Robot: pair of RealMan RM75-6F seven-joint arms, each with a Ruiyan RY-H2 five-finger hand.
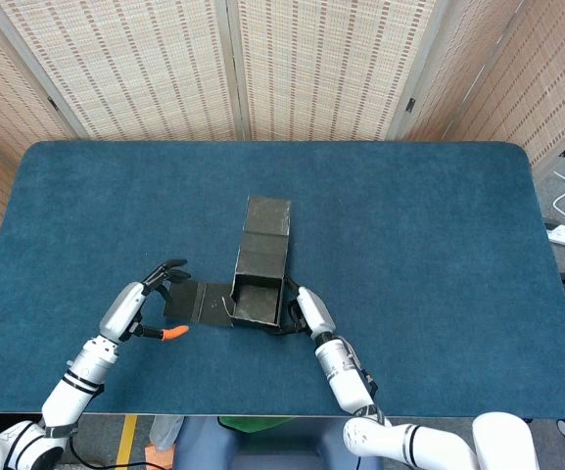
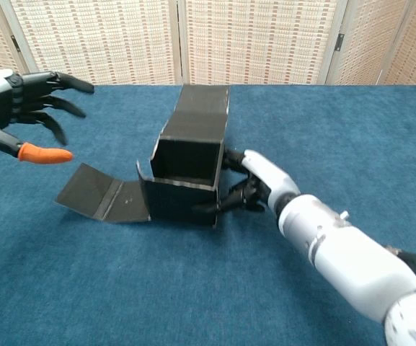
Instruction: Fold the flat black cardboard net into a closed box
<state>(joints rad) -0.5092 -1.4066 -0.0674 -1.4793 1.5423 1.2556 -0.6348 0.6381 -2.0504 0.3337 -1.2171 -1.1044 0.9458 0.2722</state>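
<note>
With the right hand [image 2: 254, 189] gripping the half-folded black cardboard box [image 2: 186, 169] mid-table, I'd shift it across the table while the spread, empty left hand [image 2: 20, 108] stays clear of the flat side flap [image 2: 103, 198].

— Any lettering on that black cardboard net [image 2: 186, 162]? A brand, a number?

— Nothing; its panels showed plain black in both views.

— And the table [image 1: 409, 225], or the screens behind?

— The blue cloth carried no marks, and the woven screens [image 1: 292, 69] only their pattern. No text could be read anywhere.
</note>
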